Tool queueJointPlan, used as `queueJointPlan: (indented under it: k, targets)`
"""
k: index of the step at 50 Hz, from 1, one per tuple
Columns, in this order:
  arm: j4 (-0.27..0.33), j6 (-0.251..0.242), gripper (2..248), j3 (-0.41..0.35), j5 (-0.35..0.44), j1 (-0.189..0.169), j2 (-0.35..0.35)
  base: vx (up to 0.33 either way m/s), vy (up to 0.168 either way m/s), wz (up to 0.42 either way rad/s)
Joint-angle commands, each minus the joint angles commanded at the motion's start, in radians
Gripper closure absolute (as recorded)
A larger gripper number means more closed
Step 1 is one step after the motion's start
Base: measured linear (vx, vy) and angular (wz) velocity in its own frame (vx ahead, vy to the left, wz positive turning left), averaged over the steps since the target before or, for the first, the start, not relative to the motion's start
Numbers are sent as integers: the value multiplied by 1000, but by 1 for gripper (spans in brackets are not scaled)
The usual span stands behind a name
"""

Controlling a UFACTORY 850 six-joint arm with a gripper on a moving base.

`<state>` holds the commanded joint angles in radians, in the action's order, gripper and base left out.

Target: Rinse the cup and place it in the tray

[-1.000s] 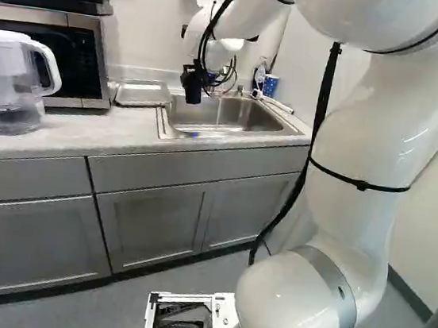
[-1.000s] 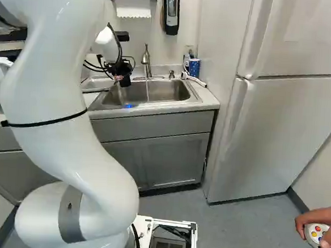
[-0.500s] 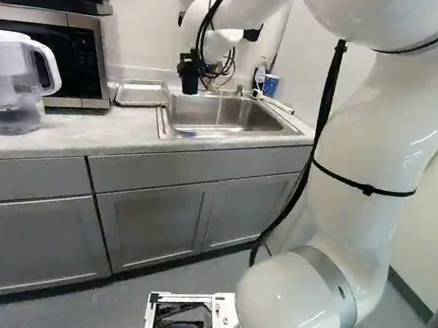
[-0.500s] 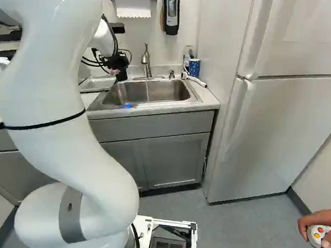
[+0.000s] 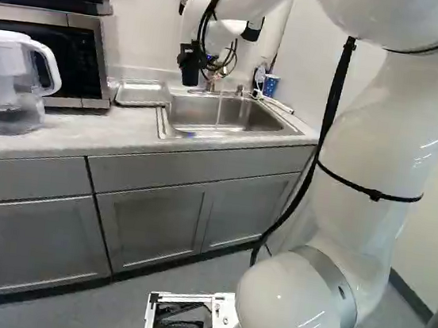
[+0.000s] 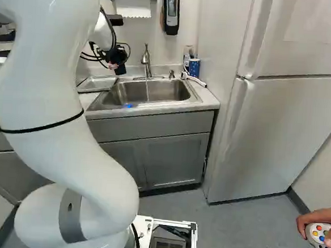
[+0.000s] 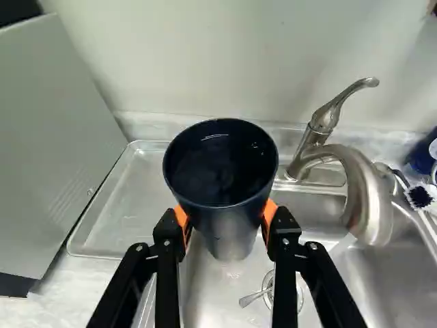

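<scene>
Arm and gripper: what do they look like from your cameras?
The arm is glossy white with rounded joints, a grey band near its foot, black straps and black cables towards the wrist. The gripper is black, with two slim fingers and orange pads.

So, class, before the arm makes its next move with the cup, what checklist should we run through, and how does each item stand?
1. Cup secured: ok, the gripper has its orange pads on two sides of it.
2. Tray reachable: ok as far as I can judge, it lies on the counter beside the sink with nothing in it.
3. Water off: not ok, a thin stream seems to fall from the faucet.
4. Cup drained: not ok, there is still water inside.
5. Cup rinsed clean: cannot tell.
6. Cup above the tray: not ok, it appears nearer the sink's edge.
</scene>
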<state>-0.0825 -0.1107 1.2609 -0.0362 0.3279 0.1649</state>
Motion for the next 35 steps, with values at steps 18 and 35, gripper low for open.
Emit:
queueJointPlan:
  k: [18,35]
  targets:
    - [-18,0,129,16,-56,0,-21,0,0,0]
    - [-36,0,129,33,-112,0,-40,0,0,0]
